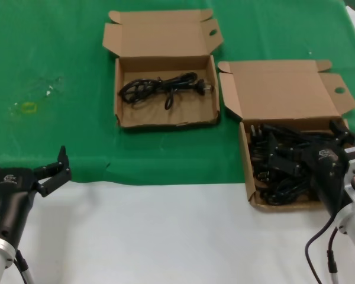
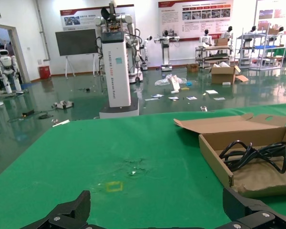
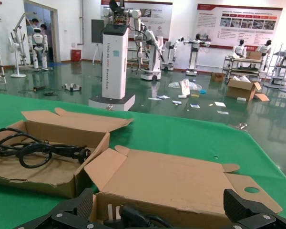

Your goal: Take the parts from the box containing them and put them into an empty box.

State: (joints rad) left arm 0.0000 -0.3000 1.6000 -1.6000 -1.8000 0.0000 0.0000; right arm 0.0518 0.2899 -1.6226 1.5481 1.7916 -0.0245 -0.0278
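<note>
**Two open cartons on green cloth, cables in both**

Looking down on a tabletop (image 1: 165,231) showing white along the near edge and carrying a green cloth (image 1: 53,65) over the far part. Beyond, showing a glossy hall floor, wall posters, shelving and several standing robots.

Counting two brown cardboard cartons, both lying open with lids hinged back. Sitting far and centre, the wide shallow box (image 1: 125,118), holding one coiled black cable (image 1: 160,87) on its floor. Sitting right and nearer, straddling the edge of the green cloth, the squarish box with the tall lid (image 1: 284,89), crowded with a tangled heap of black cables and plugs (image 1: 278,168); too knotted to count.

Counting two grippers. Hovering low at the near left over the white strip, the left gripper (image 1: 26,163), fingers spread apart, holding nothing. Reaching into the squarish box from the near right, the right gripper (image 1: 340,139), fingers apart above the heap, gripping nothing visible.
</note>
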